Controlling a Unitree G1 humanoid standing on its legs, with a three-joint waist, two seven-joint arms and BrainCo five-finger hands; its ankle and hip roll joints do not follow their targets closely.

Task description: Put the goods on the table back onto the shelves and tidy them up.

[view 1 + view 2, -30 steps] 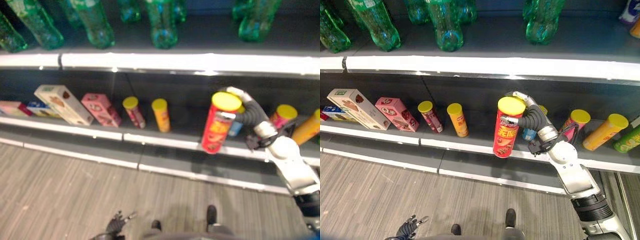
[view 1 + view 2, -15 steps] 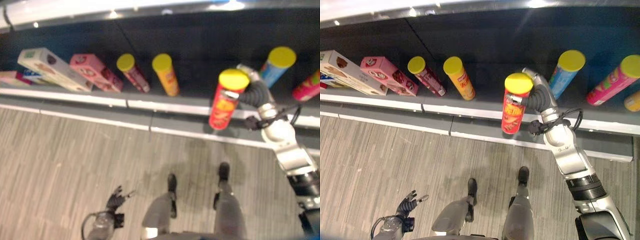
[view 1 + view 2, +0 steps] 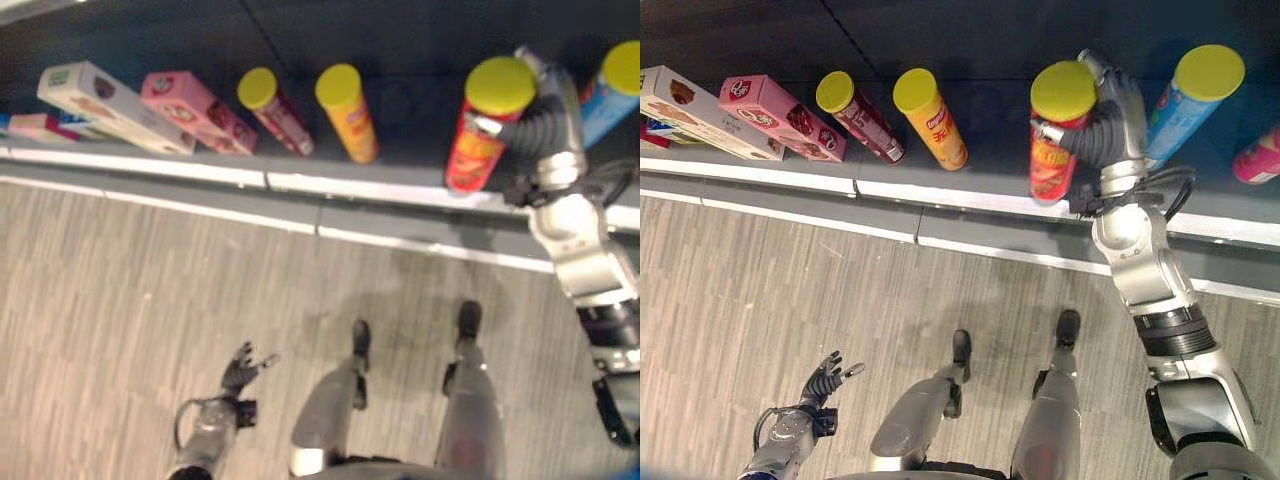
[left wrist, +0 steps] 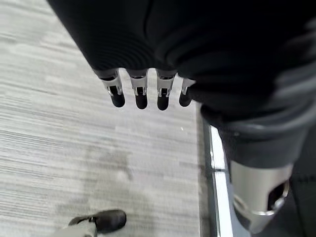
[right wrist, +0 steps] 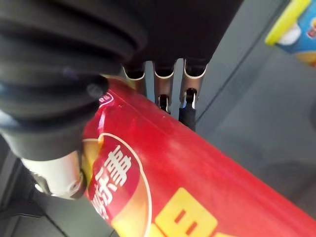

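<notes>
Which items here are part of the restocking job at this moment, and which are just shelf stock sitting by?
In the job:
- red can, held in the right hand
- shelf, where it goes

Sitting by:
- orange can
- dark red can
- pink box
- white box
- blue can
- pink can
- left hand, open, low over the floor

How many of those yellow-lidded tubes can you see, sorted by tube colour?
Red tube, held in the right hand: 1
Dark red tube: 1
Orange tube: 1
Blue tube: 1
Pink tube: 1
Total: 5
</notes>
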